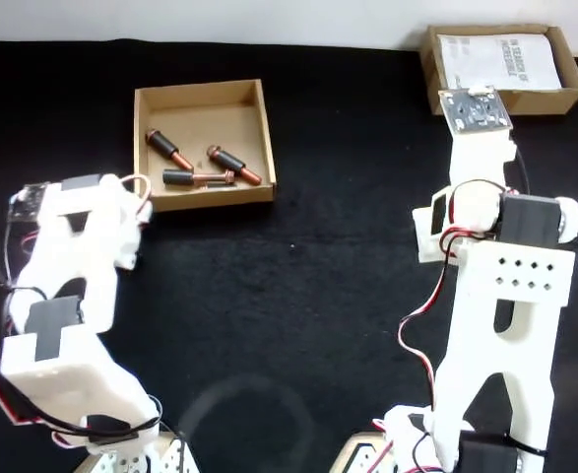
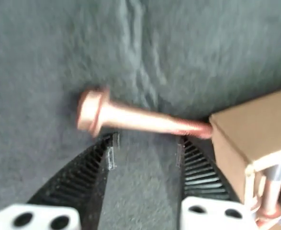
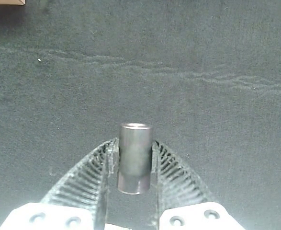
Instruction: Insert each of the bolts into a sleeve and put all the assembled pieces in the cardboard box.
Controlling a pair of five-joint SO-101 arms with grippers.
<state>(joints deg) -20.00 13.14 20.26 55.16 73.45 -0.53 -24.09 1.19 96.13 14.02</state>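
Bolt [image 2: 140, 119], copper-coloured, lies on the black table [image 1: 308, 296] just outside the cardboard box [image 1: 205, 143], its tip at one of the box's corners; the left end effector [image 2: 146, 143] stands open beside it, gripping nothing. Inside the box lie three assembled pieces [image 1: 231, 163]. Off to the right of the box, the right end effector [image 3: 134, 145] is closed on a dark sleeve [image 3: 134, 158].

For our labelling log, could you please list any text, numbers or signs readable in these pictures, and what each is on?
White sheet in the far box: printed lines, too small to read.
No markings visible on the bolt or the sleeve.
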